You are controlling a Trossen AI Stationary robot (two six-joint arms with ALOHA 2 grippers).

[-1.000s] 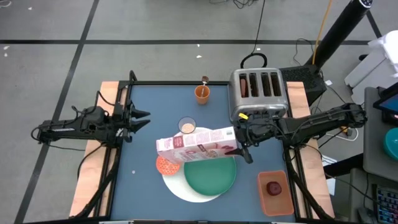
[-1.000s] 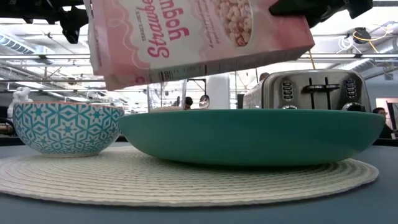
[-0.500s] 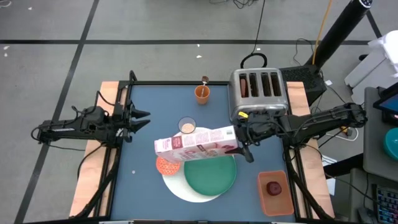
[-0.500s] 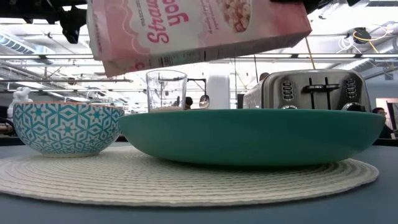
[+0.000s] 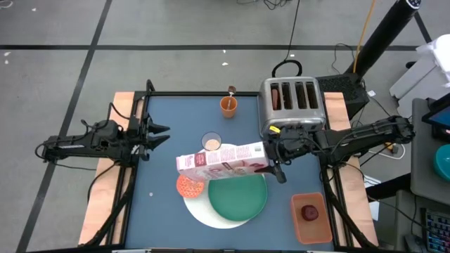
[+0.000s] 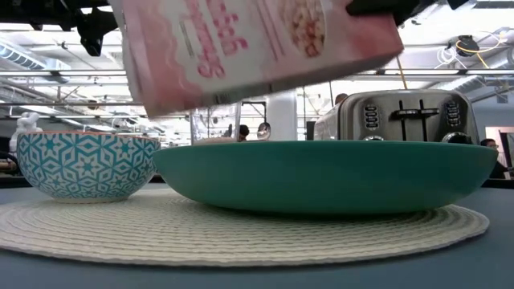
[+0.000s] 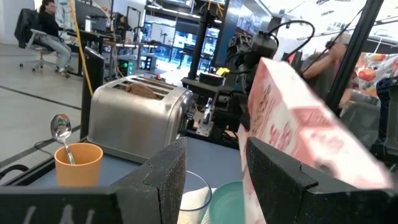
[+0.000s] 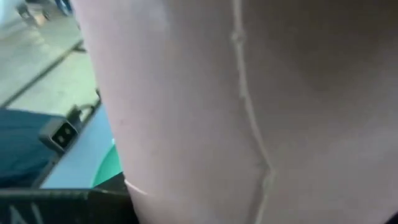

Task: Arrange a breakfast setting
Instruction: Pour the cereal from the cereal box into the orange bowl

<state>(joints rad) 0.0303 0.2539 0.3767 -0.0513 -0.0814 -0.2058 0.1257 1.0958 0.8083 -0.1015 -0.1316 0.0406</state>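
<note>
My right gripper (image 5: 271,160) is shut on the pink cereal box (image 5: 221,160), which hangs over the far edge of the green plate (image 5: 238,195) and the small patterned bowl (image 5: 190,186). Plate and bowl sit on the round white mat (image 5: 205,213). The glass (image 5: 211,142) stands just beyond the box. A spoon stands in an orange cup (image 5: 228,105). The dark red fruit (image 5: 309,211) lies in the orange tray. My left gripper (image 5: 160,133) is open and empty at the table's left edge. My right gripper holds the box by its right end (image 5: 260,156), coming in level from the table's right, along the box's length. The box is lifted clear above plate and bowl; in the low view its free end (image 6: 161,88) slopes down toward the bowl. The box hides the fingers in the wrist view.
The silver toaster (image 5: 292,105) stands at the far right, close behind my right gripper, with something brown in a slot (image 7: 142,91). The orange tray (image 5: 309,226) is at the near right. Bare blue table (image 5: 162,204) lies left of the mat.
My right gripper has barely moved the cereal box: from above it shows about as wide as before. In the low view the box rose a little, then tipped, its free end dipping toward the bowl. The gripper has stayed shut on it.
</note>
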